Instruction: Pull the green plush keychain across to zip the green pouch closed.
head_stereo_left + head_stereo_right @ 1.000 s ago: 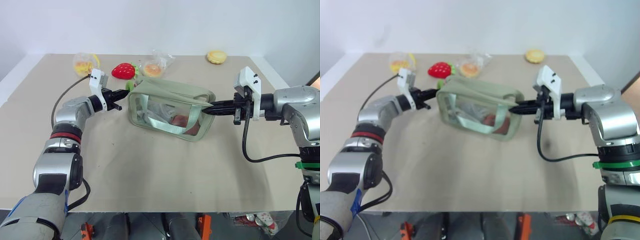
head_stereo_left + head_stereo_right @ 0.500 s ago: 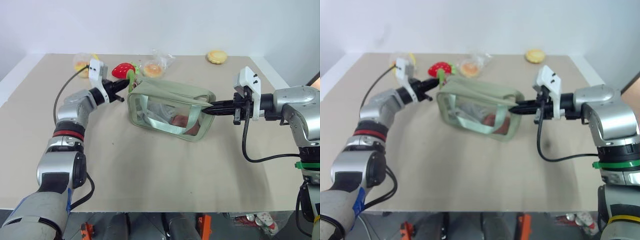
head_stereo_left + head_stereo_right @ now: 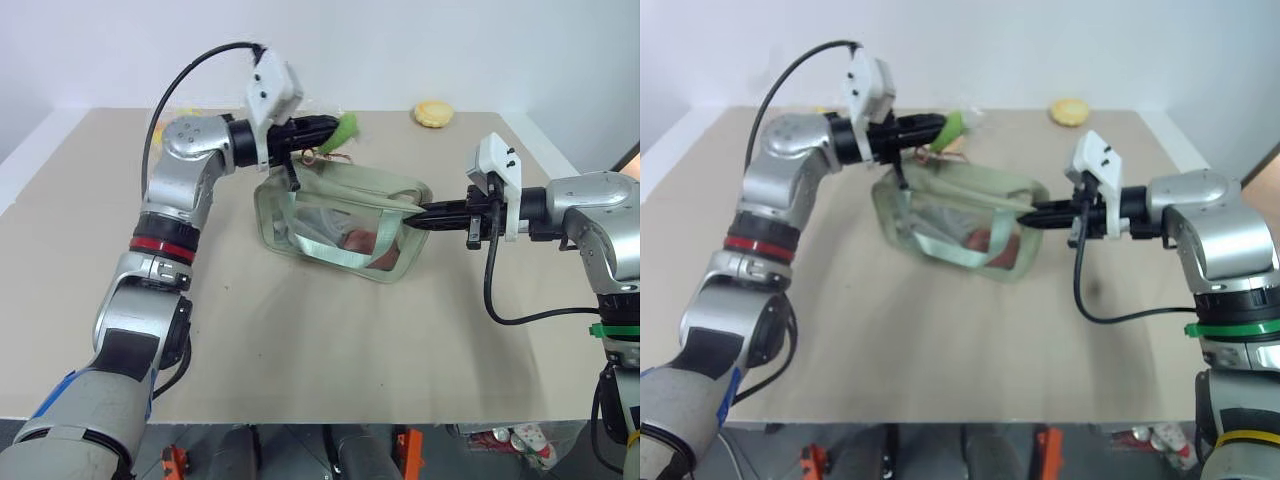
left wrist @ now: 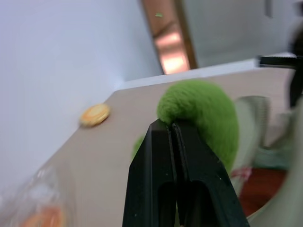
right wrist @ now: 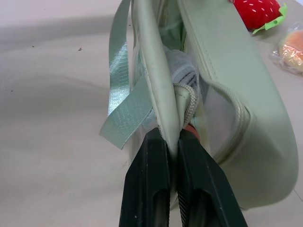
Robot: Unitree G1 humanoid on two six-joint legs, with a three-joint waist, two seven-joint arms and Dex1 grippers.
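The green pouch (image 3: 340, 222) lies mid-table, its clear side window facing me. My left gripper (image 3: 333, 128) hovers above the pouch's back left corner, pointing right, and is shut on the green plush keychain (image 3: 348, 127). In the left wrist view the plush (image 4: 203, 113) bulges just past the closed fingertips (image 4: 161, 137). A thin cord (image 3: 324, 155) hangs from the plush to the pouch top. My right gripper (image 3: 416, 219) is shut on the pouch's right end, pinching the fabric edge (image 5: 165, 113) between its fingers.
A round yellow biscuit (image 3: 434, 113) sits at the table's back right. In the right wrist view a red plush strawberry (image 5: 258, 12) and a clear bag of toy food (image 5: 292, 49) lie beyond the pouch. Bare tabletop (image 3: 300, 340) stretches in front.
My left arm rose and swung right, from beside the pouch's left end to above its back corner, carrying the keychain. The right gripper and the pouch's right end stayed put.
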